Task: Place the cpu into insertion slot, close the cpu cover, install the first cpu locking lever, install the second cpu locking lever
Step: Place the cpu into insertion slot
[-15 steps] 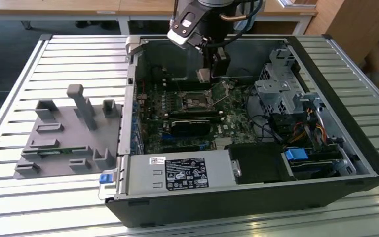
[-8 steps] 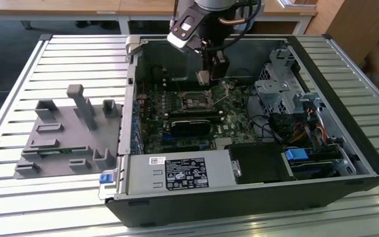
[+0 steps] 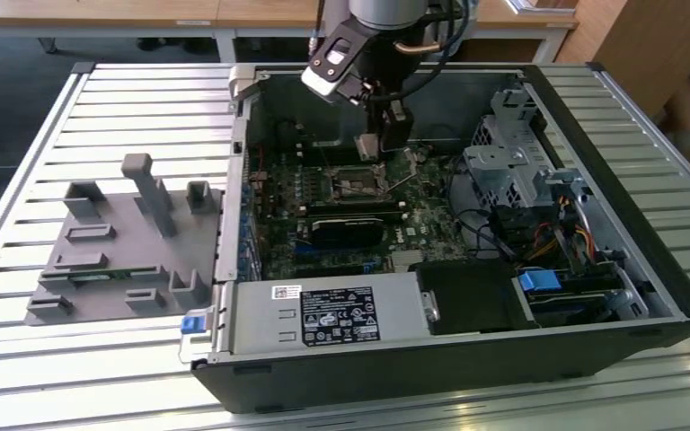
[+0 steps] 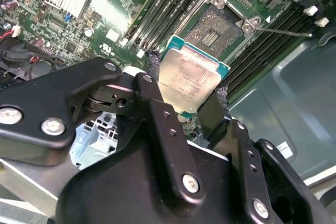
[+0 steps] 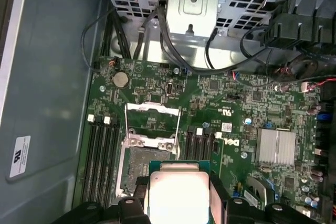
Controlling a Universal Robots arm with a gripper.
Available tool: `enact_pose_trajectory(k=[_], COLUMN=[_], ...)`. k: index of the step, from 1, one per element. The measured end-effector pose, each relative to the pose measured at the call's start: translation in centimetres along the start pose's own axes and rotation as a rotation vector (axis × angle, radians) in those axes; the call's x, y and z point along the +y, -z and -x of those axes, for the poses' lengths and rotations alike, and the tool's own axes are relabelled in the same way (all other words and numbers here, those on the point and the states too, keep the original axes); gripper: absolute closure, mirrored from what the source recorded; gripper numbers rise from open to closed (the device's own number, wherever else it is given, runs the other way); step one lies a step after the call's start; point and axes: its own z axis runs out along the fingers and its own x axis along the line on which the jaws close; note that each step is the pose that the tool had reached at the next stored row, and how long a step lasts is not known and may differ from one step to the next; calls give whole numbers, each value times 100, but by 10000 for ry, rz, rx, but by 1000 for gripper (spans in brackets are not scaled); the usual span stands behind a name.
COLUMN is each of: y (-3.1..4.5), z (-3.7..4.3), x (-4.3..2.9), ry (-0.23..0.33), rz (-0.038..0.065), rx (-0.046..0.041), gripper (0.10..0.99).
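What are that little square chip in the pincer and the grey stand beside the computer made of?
The chip looks like pale silvery metal on a green board: dull sheen, green edge. The grey stand looks like matte plastic, perhaps printed; it has no shine, so I can't be sure.

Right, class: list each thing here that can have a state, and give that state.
cpu: gripped in the tool, not yet in the slot.
tool: shut on the cpu.
insertion slot: empty, uncovered.
cpu cover: swung open.
computer case: side open.
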Motion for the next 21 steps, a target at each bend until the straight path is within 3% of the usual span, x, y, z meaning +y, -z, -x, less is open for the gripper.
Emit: enact_pose_trajectory(k=[6, 12, 21], y=[-108, -208, -301], z=[-64, -101, -132], x=[-21, -26, -36], ry=[-88, -561, -833], rz=[-6, -1, -9], rx=[-23, -68, -90], gripper=[545, 545, 545])
